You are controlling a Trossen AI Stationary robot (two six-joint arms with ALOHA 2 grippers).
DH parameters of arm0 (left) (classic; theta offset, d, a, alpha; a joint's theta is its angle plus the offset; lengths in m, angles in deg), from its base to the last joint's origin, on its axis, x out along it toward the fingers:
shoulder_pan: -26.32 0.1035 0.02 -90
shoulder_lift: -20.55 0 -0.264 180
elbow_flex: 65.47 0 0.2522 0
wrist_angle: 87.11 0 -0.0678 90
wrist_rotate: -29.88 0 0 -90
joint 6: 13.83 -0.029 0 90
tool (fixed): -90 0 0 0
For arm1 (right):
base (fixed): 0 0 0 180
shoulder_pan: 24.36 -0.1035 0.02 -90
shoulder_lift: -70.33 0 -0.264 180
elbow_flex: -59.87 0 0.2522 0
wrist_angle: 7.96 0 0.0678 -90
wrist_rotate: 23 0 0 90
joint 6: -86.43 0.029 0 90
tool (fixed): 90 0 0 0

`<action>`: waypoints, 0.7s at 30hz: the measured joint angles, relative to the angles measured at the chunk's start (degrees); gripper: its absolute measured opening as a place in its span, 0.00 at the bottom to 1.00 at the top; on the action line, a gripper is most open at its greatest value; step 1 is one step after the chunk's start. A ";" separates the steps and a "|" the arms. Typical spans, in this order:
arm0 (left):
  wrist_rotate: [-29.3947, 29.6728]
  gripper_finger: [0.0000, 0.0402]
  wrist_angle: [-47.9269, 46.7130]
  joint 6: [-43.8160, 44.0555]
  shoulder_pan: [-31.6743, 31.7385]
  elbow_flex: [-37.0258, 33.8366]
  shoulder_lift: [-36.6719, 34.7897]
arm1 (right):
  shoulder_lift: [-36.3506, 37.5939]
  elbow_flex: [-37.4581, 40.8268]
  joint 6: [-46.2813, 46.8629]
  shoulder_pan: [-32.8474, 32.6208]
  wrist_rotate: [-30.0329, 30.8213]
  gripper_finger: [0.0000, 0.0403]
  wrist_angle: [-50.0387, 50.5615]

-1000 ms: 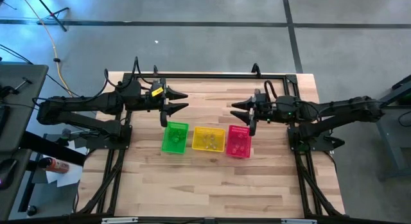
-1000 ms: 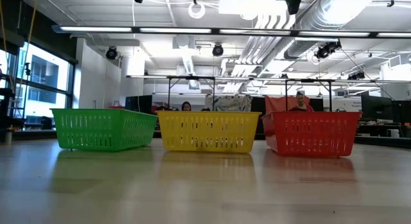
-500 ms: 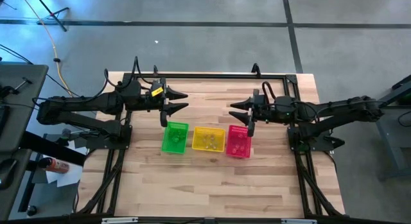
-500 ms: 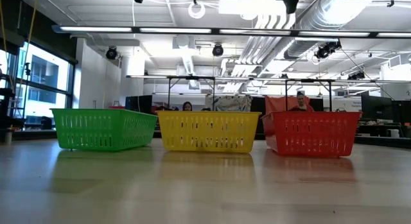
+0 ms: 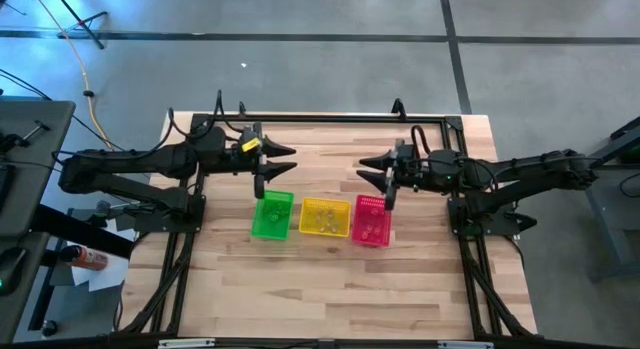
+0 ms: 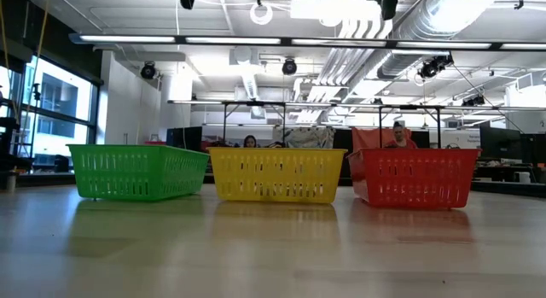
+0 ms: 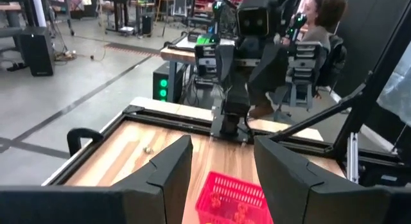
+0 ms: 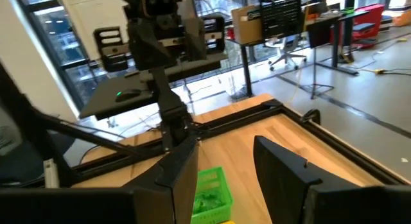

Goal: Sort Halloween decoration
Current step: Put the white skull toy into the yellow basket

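The wooden worktop holds green, yellow and pink baskets in a row. Both claws, left and right, hang spread and hold nothing. Behind is a big room with desks.

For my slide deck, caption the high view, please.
Both arms hover, left claw and right claw open, behind green, yellow, pink baskets.

Both arms are showing matte black jointed housings with black cables looping over the wrists. The left gripper is carrying a yellow tag just behind its dark, tapered fingers. The right gripper is showing matching plain black fingers.
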 joint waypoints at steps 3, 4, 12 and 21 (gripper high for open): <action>-0.01 0.39 0.47 0.02 0.00 0.00 0.26 | 0.00 0.00 0.86 0.00 1.13 0.36 0.04; -0.02 0.39 0.29 0.29 0.00 0.00 0.35 | 0.00 0.00 1.52 0.00 1.30 0.36 0.12; -0.04 0.39 -2.46 3.83 0.00 0.00 3.17 | -0.58 -0.07 15.21 0.35 9.98 0.36 8.85; -0.05 0.39 1.50 6.10 0.00 0.00 7.17 | -0.98 -0.09 42.39 14.43 6.65 0.36 34.29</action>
